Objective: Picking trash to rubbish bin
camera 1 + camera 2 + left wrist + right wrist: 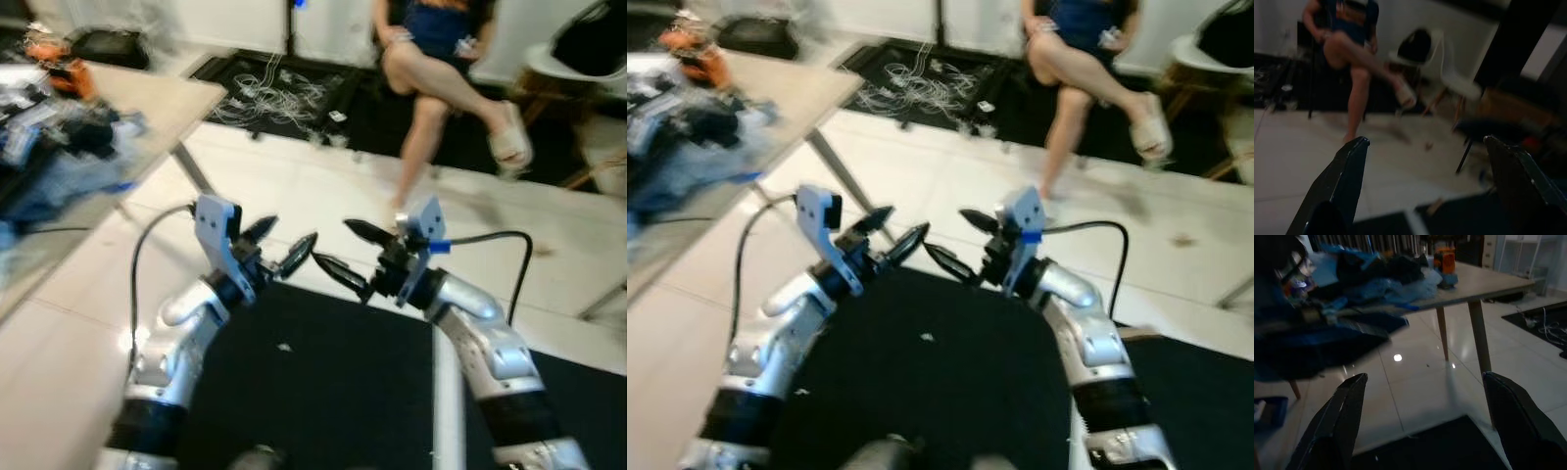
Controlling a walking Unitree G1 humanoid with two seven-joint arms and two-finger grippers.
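Black fingers of the left gripper [279, 245] and the right gripper [345, 251] are spread wide and hold nothing, both raised side by side at the middle of the frame over a dark mat [323, 382] on the pale tiled floor [294, 186]. Small white scraps of trash lie on the dark mat, but no clear bin can be made out; the cluttered table [157, 103] at upper left and a seated person [446, 59] at the top are blurred. This looks like the step before the pick, so the next move calls for reaching the trash first.

Both eye views are bright and evenly lit, but soft with motion blur. The two wrist views are dim and blurred. Small spots of glare shine on the glossy pale tiled floor [1415, 382] beside the cluttered light wooden bench [1484, 281].
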